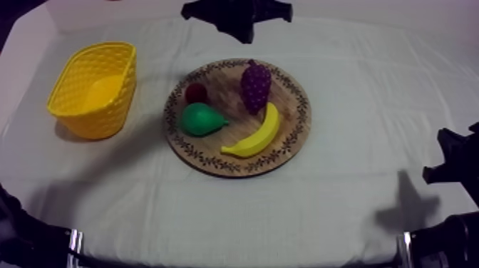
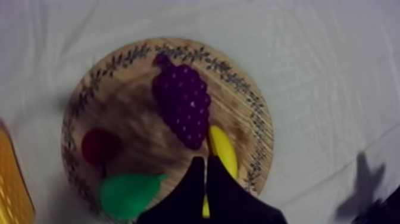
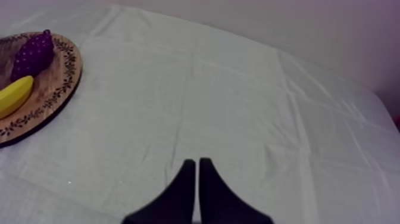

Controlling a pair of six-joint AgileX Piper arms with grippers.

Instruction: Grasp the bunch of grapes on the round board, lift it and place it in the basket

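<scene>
The purple bunch of grapes (image 1: 255, 85) lies on the far part of the round wooden board (image 1: 289, 135), beside the banana (image 1: 255, 135), the green pear (image 1: 202, 118) and the small red fruit (image 1: 196, 93). The yellow basket (image 1: 96, 87) stands left of the board with nothing in it. In the left wrist view my left gripper (image 2: 205, 164) hangs shut above the board, its tips over the banana (image 2: 223, 149), just short of the grapes (image 2: 183, 104). My right gripper (image 3: 197, 162) is shut over bare cloth, well right of the board (image 3: 56, 89).
A dark part of my left arm (image 1: 239, 16) reaches in over the far edge of the table, behind the board. My right arm (image 1: 456, 164) rests low at the right edge. Bare cloth lies between board and basket.
</scene>
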